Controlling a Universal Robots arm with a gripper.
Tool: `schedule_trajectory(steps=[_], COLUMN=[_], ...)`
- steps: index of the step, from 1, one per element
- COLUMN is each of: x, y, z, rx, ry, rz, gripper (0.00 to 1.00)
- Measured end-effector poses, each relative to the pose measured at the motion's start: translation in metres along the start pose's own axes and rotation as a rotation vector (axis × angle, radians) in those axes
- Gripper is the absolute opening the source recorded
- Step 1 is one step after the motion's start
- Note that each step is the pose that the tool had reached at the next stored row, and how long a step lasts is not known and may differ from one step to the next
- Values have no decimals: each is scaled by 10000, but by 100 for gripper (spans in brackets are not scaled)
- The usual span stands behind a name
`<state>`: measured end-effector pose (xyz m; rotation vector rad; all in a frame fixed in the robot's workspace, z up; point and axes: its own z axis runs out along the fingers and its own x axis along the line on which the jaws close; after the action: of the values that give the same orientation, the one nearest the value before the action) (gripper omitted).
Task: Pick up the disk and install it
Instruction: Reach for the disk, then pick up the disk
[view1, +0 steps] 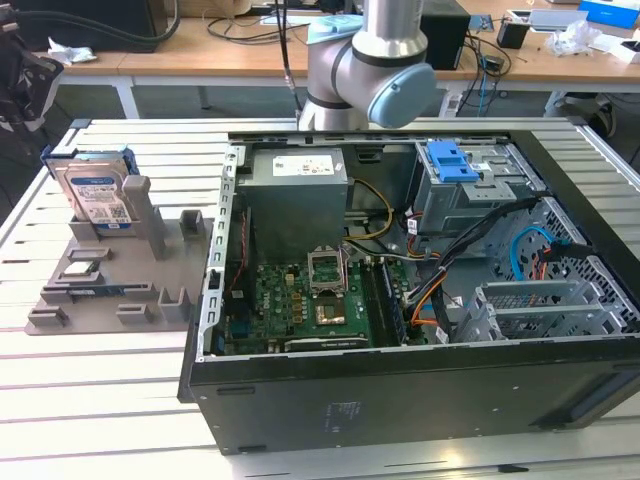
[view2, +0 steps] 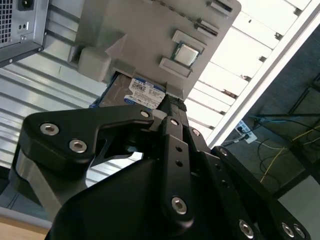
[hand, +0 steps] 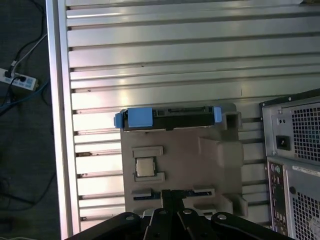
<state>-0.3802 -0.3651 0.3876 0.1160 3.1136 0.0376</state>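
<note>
Disk (view1: 98, 192) upright in grey tray (view1: 140, 268) slot; gripper (hand: 172, 196) closed over tray.

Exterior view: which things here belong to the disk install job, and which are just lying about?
Job: disk, standing in grey holder; open computer case; claw.
Lying about: processor chip on the holder; desk clutter behind; power strip on the floor.

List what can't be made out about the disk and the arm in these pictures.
- Label of the disk: the first wrist view shows it edge-on, so its face is hidden.
- Much of the disk in the second wrist view: the grey holder and the gripper cover it.
- The disk's base in the exterior view: sunk in the holder's slot.
- The arm: cut off by the exterior view's top edge.
</note>
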Motion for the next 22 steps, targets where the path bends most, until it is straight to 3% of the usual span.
schedule_trajectory(steps=[2,4,22], x=[24,51,80], y=[44,70,77], z=[14,19,22], rx=[128,143,141], ry=[-11,-11,-10], rz=[-1,-3,-112], gripper=[11,11,11])
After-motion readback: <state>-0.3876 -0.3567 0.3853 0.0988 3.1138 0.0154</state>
